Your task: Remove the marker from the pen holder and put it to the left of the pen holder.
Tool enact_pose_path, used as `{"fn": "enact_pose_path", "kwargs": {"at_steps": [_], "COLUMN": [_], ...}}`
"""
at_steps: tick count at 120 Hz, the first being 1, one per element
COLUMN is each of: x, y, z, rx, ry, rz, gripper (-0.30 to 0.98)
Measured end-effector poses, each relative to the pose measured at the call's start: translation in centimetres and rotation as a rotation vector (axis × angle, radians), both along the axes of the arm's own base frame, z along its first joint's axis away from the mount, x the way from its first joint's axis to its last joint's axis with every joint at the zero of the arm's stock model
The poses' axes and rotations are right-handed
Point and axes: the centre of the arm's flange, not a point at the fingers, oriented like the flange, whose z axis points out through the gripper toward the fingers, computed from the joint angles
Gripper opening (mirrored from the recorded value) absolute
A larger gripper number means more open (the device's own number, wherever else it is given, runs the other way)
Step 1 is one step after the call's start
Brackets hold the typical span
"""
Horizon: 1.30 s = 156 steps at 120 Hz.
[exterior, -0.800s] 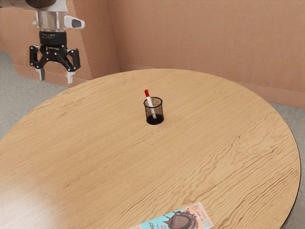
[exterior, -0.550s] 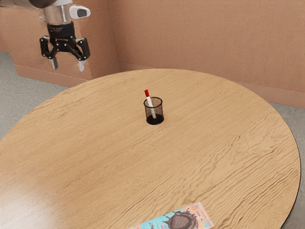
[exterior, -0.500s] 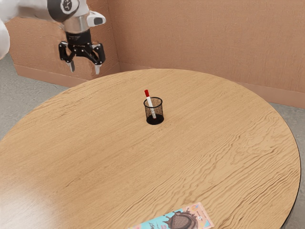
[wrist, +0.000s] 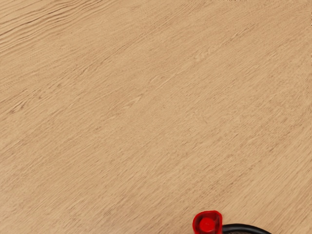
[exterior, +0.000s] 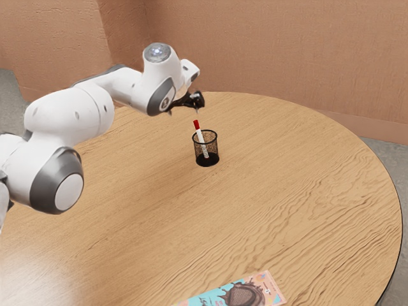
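My gripper [exterior: 183, 113] is open above the table, just up and toward the exterior view's left from the marker's red cap, its two fingertips apart with nothing seen between them. The white marker [exterior: 196, 125] leans in the black mesh pen holder [exterior: 215, 150], its red end sticking up over the rim. From the wrist view, the marker's red end [wrist: 207, 224] is seen from above beside the holder's black rim [wrist: 244, 227]. The hand partly hides the fingers in the exterior view.
The round wooden table [exterior: 293, 178] extends around the holder. A flat, colourful packet [exterior: 245, 295] lies at the exterior view's lower edge, well away from the holder. The arm's white links stretch over the table's side at the exterior view's left.
From beyond the table's edge, my hand has moved toward the exterior view's right and turned, coming close above the marker. The marker, holder and packet have stayed where they were.
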Motion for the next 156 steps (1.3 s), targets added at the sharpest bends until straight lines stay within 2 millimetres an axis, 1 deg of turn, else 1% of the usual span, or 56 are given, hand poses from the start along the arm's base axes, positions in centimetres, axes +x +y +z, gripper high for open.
{"fn": "enact_pose_path", "kwargs": {"at_steps": [25, 32, 44, 53, 70, 78, 89, 119, 127, 140, 156], "x": [1.5, 1.8, 2.4, 2.8, 3.1, 3.2, 3.2, 3.2, 3.2, 3.2, 3.2], "y": [-1.1, -1.3, -1.4, -0.8, -0.8, -1.0, -1.1, -1.3, -1.5, -1.6, -1.9], "z": [-5.2, -6.3, -7.0, -7.4, -8.5, -8.6, -8.6, -8.8, -8.8, -8.8, -8.7], "rx": [-0.060, -0.073, -0.093, -0.103, -0.116, -0.125, -0.138, -0.163, -0.168, -0.175, -0.182], "ry": [-0.070, -0.083, -0.116, -0.137, -0.161, -0.170, -0.182, -0.196, -0.198, -0.201, -0.205], "rz": [0.080, 0.098, 0.129, 0.155, 0.180, 0.189, 0.202, 0.233, 0.239, 0.249, 0.259], "gripper": [0.67, 0.67, 0.67, 0.67, 0.65, 0.60, 0.50, 0.15, 0.07, 0.00, -0.04]}}
